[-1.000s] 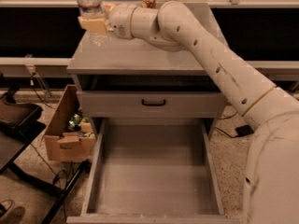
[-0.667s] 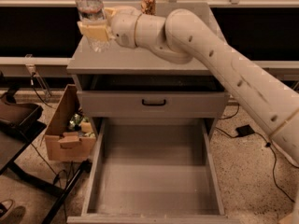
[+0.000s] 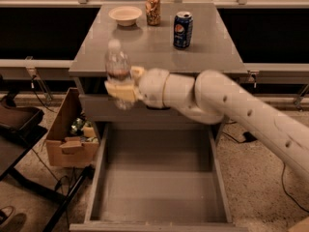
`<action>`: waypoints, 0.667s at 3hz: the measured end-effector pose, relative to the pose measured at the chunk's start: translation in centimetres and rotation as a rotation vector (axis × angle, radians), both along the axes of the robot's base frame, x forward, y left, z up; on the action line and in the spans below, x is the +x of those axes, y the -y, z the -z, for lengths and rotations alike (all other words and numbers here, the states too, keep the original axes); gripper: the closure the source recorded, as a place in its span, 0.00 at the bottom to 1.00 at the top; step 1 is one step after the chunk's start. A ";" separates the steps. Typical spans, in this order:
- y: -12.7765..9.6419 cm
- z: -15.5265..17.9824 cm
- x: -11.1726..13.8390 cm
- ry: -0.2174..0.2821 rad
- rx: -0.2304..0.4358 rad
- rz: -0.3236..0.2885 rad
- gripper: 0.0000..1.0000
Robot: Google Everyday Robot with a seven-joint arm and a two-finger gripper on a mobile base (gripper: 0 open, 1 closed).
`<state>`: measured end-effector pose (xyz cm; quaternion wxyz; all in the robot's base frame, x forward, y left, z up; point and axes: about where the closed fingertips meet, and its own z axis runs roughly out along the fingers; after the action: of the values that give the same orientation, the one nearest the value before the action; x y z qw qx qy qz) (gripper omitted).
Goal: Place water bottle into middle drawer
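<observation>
Item: water bottle [image 3: 118, 64]. Light, thin-walled, probably slick. My pincer [image 3: 120, 92] pinches its lower body and holds it upright, above the open middle drawer's [image 3: 159, 187] back-left corner. I'd squeeze gently.

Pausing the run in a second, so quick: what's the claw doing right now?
Claw: shut on the water bottle, upright at the cabinet's front left edge, above the open middle drawer.
</observation>
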<state>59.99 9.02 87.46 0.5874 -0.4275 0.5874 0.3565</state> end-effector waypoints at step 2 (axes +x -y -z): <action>0.9 11.2 -2.8 -0.071 0.009 0.046 1.00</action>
<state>57.21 8.09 76.27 0.5763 -0.3983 0.6160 0.3603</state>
